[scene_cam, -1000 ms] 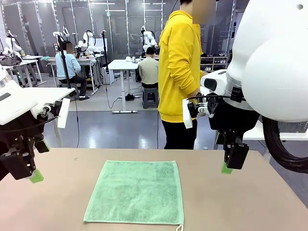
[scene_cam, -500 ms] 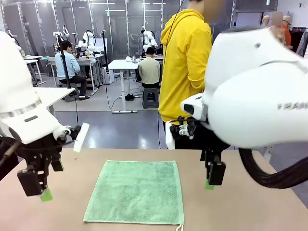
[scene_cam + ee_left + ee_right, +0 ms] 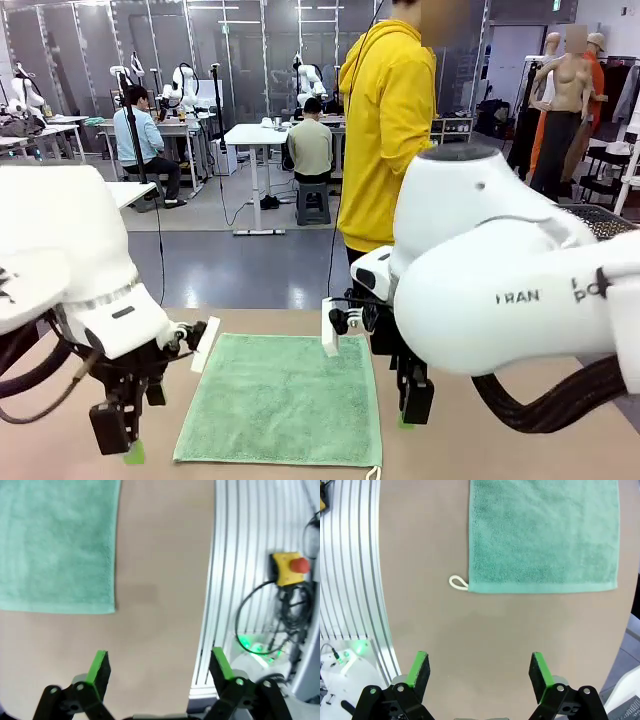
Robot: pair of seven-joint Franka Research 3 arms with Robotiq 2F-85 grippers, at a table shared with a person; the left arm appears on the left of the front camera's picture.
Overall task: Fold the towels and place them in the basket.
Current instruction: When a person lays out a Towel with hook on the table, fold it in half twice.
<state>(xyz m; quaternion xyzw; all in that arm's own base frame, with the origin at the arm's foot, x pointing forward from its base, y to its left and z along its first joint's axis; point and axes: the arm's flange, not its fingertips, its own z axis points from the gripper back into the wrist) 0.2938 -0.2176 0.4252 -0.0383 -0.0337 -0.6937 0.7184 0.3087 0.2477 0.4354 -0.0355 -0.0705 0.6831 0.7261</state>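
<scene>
The mint green terry-cloth towel (image 3: 285, 400) lies spread flat on the tan counter (image 3: 500, 440), between the two claws.

The left claw (image 3: 125, 450) hangs low over the counter, fingers pointing down, jaws spread wide with nothing between them. In its own wrist view, the left claw (image 3: 159, 655) has bare counter (image 3: 155, 580) between its green pads (image 3: 101, 660). The towel (image 3: 57, 545) lies ahead of it and off to the left-finger side, its nearest corner just beyond that finger and clear of it. On the other finger's side runs a ribbed metal edge (image 3: 240, 555) with a yellow box with a red button (image 3: 287, 569).

The right claw (image 3: 408, 418) also points down, just off the towel's side edge, jaws wide apart and empty. In its wrist view, the right claw (image 3: 479, 656) sits over bare counter. The towel (image 3: 542, 535) lies straight ahead, its hemmed edge facing the fingers but apart from them, with a small white loop (image 3: 458, 583) at the corner ahead of the left finger.

Beyond the claws, a person in a yellow hoodie (image 3: 385, 130) stands at the counter's far side.
</scene>
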